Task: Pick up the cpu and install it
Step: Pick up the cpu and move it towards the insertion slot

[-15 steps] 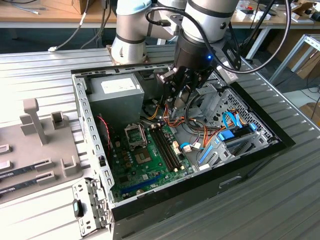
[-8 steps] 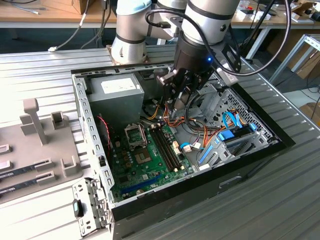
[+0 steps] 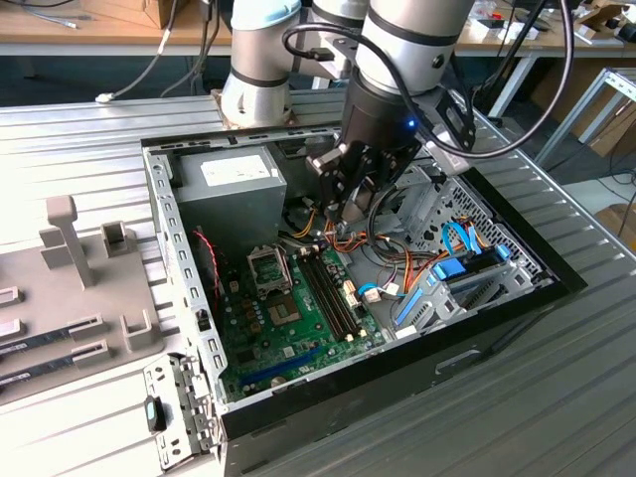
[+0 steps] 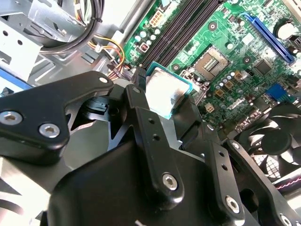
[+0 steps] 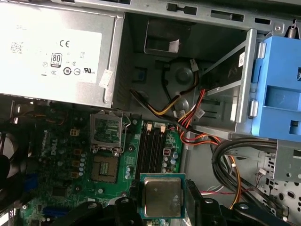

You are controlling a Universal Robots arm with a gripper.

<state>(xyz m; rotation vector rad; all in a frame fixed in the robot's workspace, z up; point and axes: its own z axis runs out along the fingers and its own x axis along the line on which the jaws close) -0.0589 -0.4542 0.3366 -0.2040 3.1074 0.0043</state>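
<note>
My gripper (image 5: 162, 203) is shut on the cpu (image 5: 162, 196), a flat silvery square with a thin green rim, its black fingers (image 5: 193, 200) pressing on two opposite edges. The second wrist view shows the same cpu (image 4: 164, 92) held level between the fingers (image 4: 139, 101). In the exterior view the gripper (image 3: 345, 224) hangs inside the open computer case, over the memory slots (image 3: 328, 288) and the bundle of cables. The open socket (image 5: 104, 167) lies on the green motherboard (image 5: 56, 183), off to one side of the held chip, with its metal frame (image 5: 107, 129) flipped up beside it.
A grey power supply (image 3: 224, 184) fills the case's far corner. Orange, red and black cables (image 5: 188, 117) run beside the memory slots. A blue drive bay (image 3: 452, 278) stands at the exterior view's right. A black fan (image 4: 275, 141) sits near the board. Grey fixtures (image 3: 70, 248) rest outside the case.
</note>
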